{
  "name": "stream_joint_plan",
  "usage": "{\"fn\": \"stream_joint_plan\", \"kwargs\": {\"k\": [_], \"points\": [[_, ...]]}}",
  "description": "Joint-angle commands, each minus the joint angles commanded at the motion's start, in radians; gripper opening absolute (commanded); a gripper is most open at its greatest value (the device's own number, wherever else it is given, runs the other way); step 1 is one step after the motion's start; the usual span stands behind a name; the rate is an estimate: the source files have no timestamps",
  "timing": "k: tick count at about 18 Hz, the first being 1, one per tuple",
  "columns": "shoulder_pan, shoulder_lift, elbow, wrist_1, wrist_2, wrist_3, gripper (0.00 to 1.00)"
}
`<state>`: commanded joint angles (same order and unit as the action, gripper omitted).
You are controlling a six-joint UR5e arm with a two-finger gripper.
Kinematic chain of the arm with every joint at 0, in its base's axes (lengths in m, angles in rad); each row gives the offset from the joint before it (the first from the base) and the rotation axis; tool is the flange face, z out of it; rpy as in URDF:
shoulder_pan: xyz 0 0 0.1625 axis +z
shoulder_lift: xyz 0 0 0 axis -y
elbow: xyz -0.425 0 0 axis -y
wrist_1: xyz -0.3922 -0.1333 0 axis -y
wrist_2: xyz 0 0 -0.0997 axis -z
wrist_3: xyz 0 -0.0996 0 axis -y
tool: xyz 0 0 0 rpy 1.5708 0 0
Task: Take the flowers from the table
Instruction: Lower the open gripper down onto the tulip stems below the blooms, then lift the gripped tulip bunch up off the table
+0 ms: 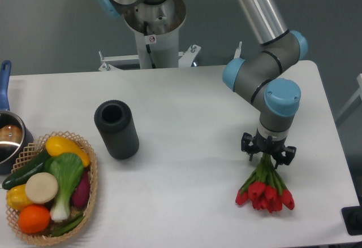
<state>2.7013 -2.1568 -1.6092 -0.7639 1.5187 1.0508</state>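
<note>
The gripper (267,159) points straight down in the lower right of the frame, its black fingers set on either side of the green stems of the flowers (264,190); whether the fingers truly pinch the stems cannot be told from this angle. The red tulip heads fan out below the gripper toward the bottom edge, lying on or just above the table (192,101). The table is a plain white top filling most of the frame. Left of centre stands a black cylinder (116,129), open end up. In the lower left corner sits a wicker basket (90,163) of produce, with a steel pot (8,140) just above it. A grey wall backs the scene.
</note>
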Motion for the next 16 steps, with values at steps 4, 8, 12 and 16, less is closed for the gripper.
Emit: {"fn": "stream_joint_plan", "kwargs": {"k": [4, 8, 12, 16], "points": [[0.002, 0.011, -0.006, -0.002, 0.002, -0.009, 0.00], [0.002, 0.037, -0.005, -0.002, 0.003, -0.025, 0.00], [0.003, 0.092, 0.000, -0.018, 0.021, -0.025, 0.00], [0.031, 0.147, 0.017, -0.072, 0.034, -0.017, 0.00]]}}
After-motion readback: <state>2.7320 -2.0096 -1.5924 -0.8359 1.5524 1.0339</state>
